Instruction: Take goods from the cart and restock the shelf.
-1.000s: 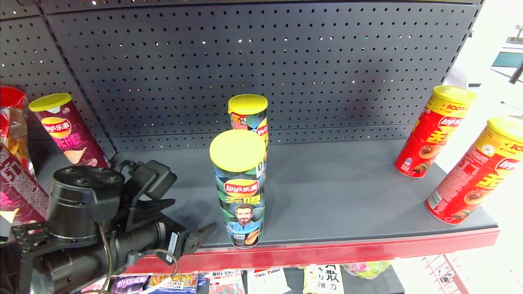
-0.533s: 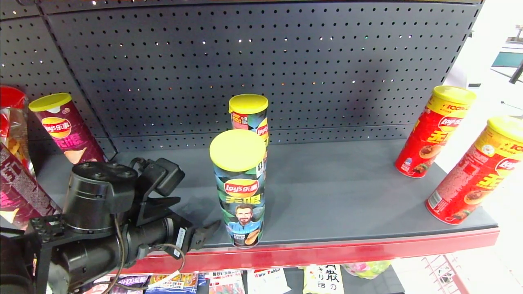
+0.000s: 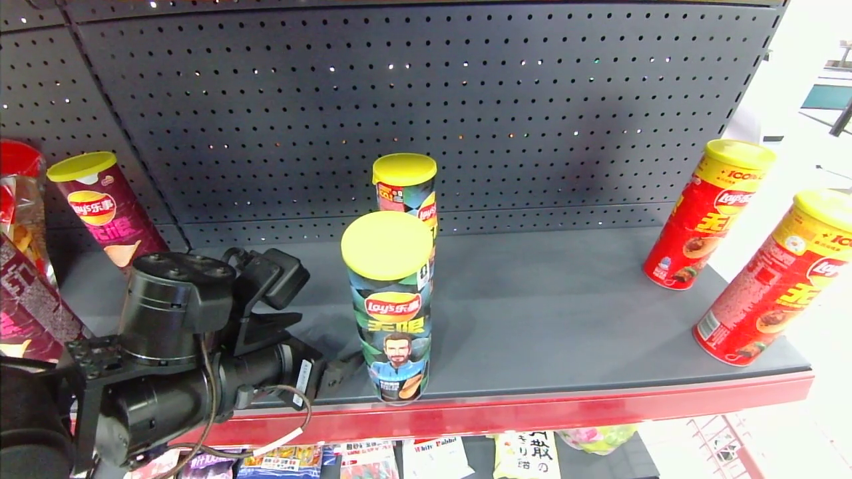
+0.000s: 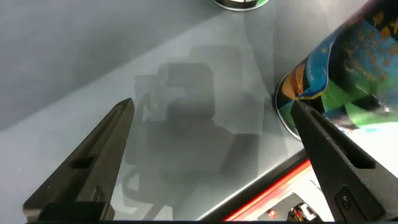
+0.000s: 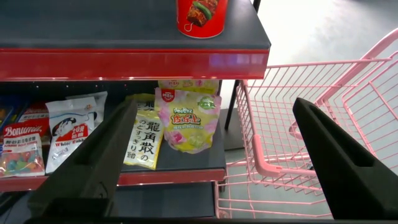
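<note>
**Left end effector point(image 3: 341, 372) spread open beside the near can point(image 3: 393, 313) on the shelf point(image 3: 566, 313)**

My left arm is low at the near left of the shelf. Its fingers are parted with nothing between them. In the left wrist view, one fingertip point(image 4: 297, 111) lies right against the base of the near can, but I cannot tell whether it touches. The other finger is over bare shelf to the left.

The near can is green and blue with a yellow lid. It stands upright close to the shelf's red front lip point(image 3: 599, 406), about mid-shelf. The far can point(image 3: 405, 189) has the same design and stands directly behind it, near the perforated back panel point(image 3: 399, 100).

At the right end of the shelf stand the far red can point(image 3: 705, 213) and, closer to the front corner, the near red can point(image 3: 772, 286). Both have yellow lids. A maroon can point(image 3: 110, 213) stands at the far left.

My right end effector point(image 5: 214, 106) is also wide open and empty. It faces the lower shelf point(image 5: 180, 163), where snack packets point(image 5: 186, 115) lie. The pink wire cart point(image 5: 323, 124) is just to the right of that shelf.
</note>
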